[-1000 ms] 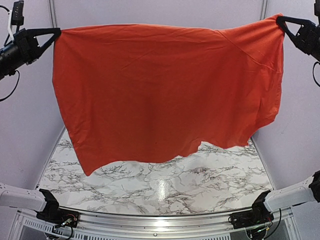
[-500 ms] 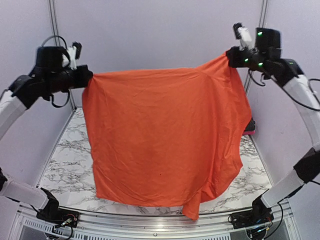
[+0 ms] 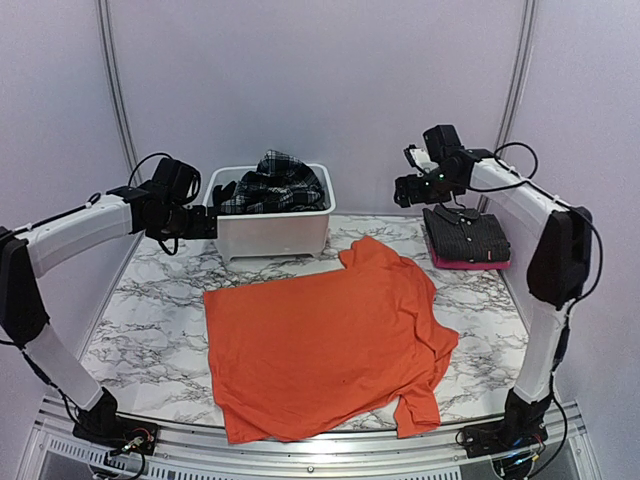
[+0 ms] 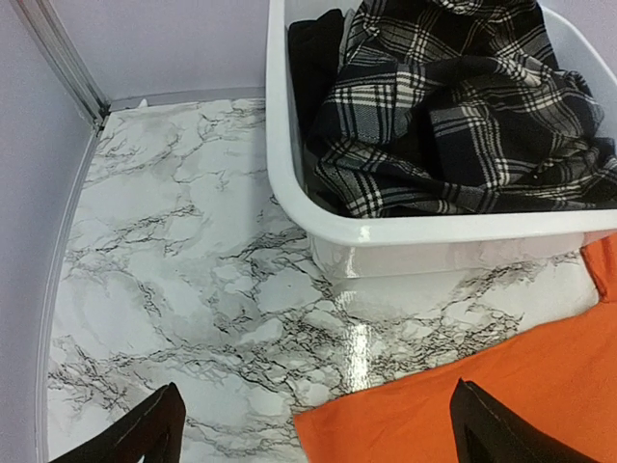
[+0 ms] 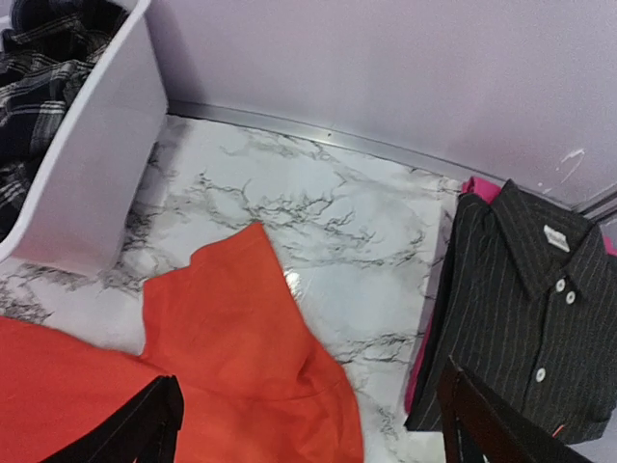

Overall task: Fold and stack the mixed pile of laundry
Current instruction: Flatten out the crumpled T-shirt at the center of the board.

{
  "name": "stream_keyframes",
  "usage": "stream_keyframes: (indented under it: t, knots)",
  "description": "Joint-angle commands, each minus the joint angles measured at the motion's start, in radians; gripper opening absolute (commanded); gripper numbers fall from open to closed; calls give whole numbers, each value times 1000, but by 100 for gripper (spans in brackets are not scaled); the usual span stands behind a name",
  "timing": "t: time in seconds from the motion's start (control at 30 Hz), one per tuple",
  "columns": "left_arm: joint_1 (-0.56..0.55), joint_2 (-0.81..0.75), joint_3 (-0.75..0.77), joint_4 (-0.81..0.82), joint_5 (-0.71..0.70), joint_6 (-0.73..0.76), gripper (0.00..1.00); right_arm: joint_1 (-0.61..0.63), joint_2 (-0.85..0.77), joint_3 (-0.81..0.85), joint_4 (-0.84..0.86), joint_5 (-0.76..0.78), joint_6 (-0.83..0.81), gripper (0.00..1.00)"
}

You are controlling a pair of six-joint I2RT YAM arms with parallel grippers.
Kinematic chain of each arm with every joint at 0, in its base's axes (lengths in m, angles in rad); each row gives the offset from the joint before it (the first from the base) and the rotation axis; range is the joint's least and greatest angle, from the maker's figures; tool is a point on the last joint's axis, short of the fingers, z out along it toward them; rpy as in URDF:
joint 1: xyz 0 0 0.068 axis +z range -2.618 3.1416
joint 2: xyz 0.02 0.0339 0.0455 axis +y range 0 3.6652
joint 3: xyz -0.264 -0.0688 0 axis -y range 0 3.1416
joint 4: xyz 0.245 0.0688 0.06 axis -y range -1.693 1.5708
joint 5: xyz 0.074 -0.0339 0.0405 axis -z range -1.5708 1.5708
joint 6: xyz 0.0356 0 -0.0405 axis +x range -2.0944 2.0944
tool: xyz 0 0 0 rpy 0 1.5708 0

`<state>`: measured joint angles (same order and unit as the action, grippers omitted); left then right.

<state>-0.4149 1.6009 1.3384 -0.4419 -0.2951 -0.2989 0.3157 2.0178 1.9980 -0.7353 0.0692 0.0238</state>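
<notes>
Jaws on both arms are seen spread wide, with nothing gripped between them. In each wrist view the two dark fingers (image 4: 143,436) are parted to the frame's lower corners, and only cloth and marble are seen between them.

The orange T-shirt (image 3: 320,345) is spread flat, slightly rumpled, at the middle of the worktop (image 3: 140,330). One sleeve is pointed to 1 o'clock and the other is bunched at 5 o'clock by the near edge.

The rest of the laundry pile is found at 11 o'clock from it, inside the white tub (image 3: 272,238). The plaid skirt (image 3: 280,178) is heaped above the rim, and a dark cloth piece (image 3: 222,190) is tucked in at the skirt's 9 o'clock. The tub's near wall is set near the T-shirt's far edge, with marble showing between them.

The left jaws are positioned above the worktop at the tub's 9 o'clock, close to its wall. The right jaws are positioned in the air at 1 o'clock from the T-shirt.

At 2 o'clock a folded dark pinstriped shirt (image 3: 465,232) is laid on a folded pink garment (image 3: 470,263), close to the right wall.
</notes>
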Motion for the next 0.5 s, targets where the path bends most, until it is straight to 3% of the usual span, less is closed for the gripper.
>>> stream_keyframes:
  t: [0.0,0.17,0.33,0.47]
  knots:
    - [-21,-101,-101,34,77,-23,99,-3,-243,-270,53,-220,116,85]
    - [-98,-136,-281,56,188,-35,97,24,-350,-634,160,-345,182,75]
    - [-104,-92,-376,117,285,-107,79,42,-342,-745,191,-368,209,68]
    - [-104,-16,-387,149,272,-129,64,42,-310,-789,221,-377,216,65]
